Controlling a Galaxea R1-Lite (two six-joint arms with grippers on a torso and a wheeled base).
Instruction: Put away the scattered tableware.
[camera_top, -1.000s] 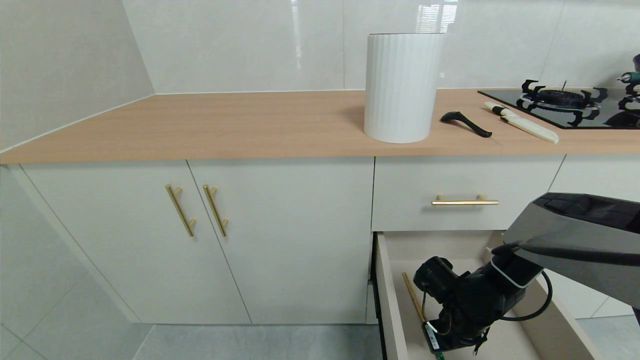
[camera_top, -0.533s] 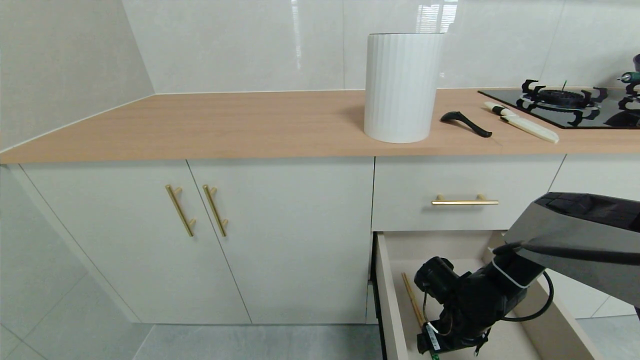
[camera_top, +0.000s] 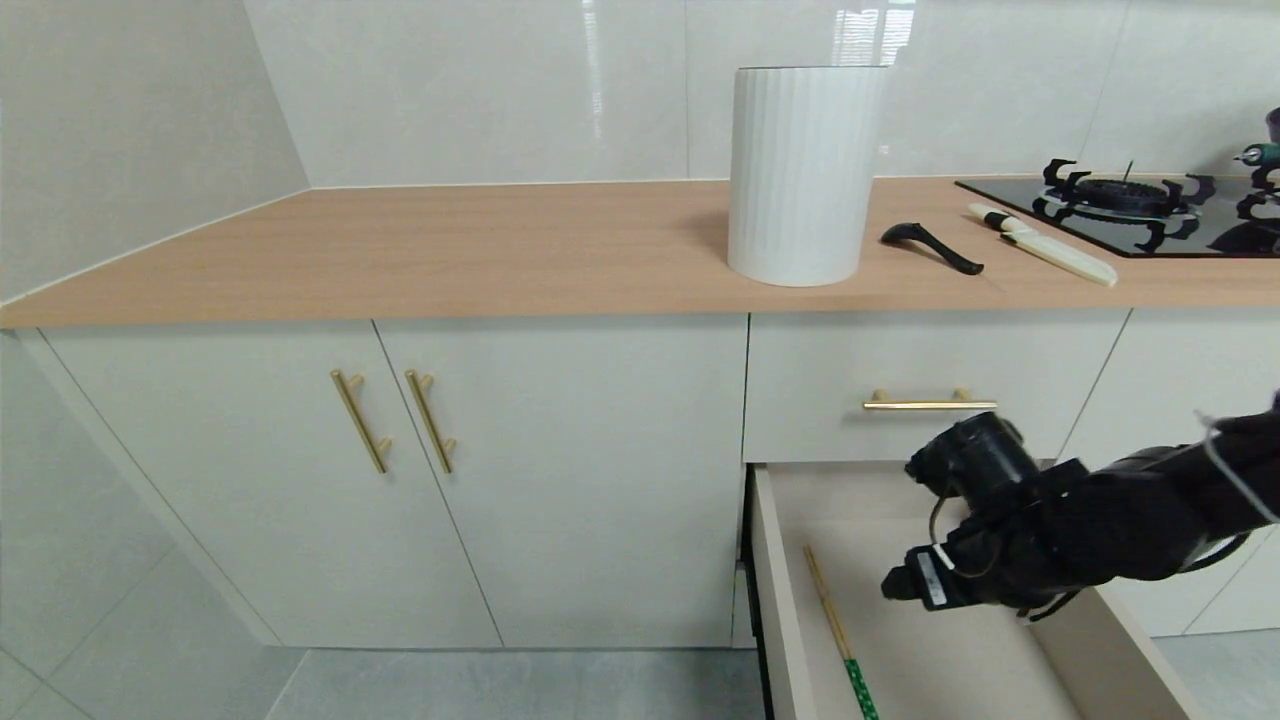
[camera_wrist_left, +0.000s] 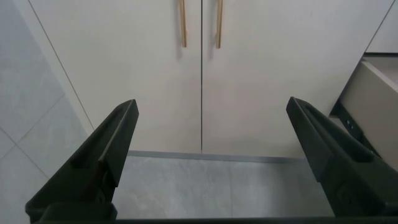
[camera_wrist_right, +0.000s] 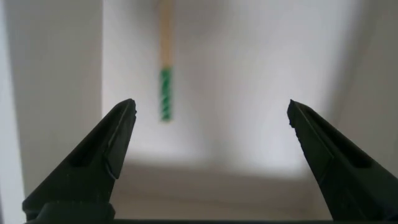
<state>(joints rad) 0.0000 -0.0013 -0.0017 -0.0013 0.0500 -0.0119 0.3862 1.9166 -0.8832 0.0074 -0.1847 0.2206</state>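
- Right gripper (camera_top: 905, 587) has risen out of the drawer (camera_top: 775, 580), jaws spread and empty; chopsticks (camera_top: 835, 630) dropped inside.
- Left gripper (camera_wrist_left: 211, 162) jaws spread too.
- Knife (camera_top: 1045, 245) and black spoon (camera_top: 930, 245) remain.

A tall white ribbed canister (camera_top: 800, 175) stands upper centre on the wooden countertop (camera_top: 450, 250), a black gas hob (camera_top: 1120, 200) sits upper right, and gold-handled cabinet doors (camera_top: 560, 470) close off the lower left.

Chopsticks (camera_wrist_right: 165, 74) in drawer (camera_wrist_right: 261, 81), fingers (camera_wrist_right: 106, 155) apart
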